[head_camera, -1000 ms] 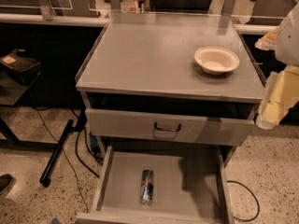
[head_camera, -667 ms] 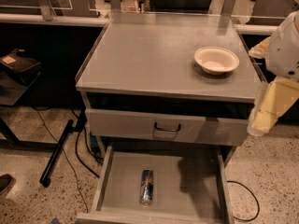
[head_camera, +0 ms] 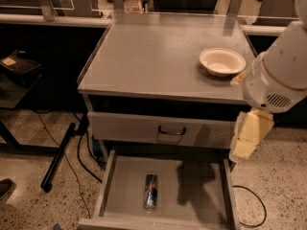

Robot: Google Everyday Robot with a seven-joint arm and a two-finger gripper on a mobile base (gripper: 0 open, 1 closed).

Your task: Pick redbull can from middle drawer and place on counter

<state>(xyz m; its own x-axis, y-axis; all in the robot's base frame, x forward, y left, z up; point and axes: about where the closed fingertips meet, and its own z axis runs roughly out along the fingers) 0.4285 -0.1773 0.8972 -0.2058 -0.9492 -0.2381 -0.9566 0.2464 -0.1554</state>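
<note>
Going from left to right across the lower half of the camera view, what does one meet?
Black pole on the floor → can lying in the open drawer → gripper, above the drawer's right wall.

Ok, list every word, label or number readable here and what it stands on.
None can be read.
Slim blue-and-silver redbull can lying in the open grey metal middle drawer: print too blurred to read.
Cream gripper, hanging right of the drawer: no text visible.

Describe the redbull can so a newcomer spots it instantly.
Under the counter, the middle drawer is pulled open, the pincer hanging above its right edge. The redbull can lies flat on the drawer floor: blue-and-silver, the only thing inside.
</note>
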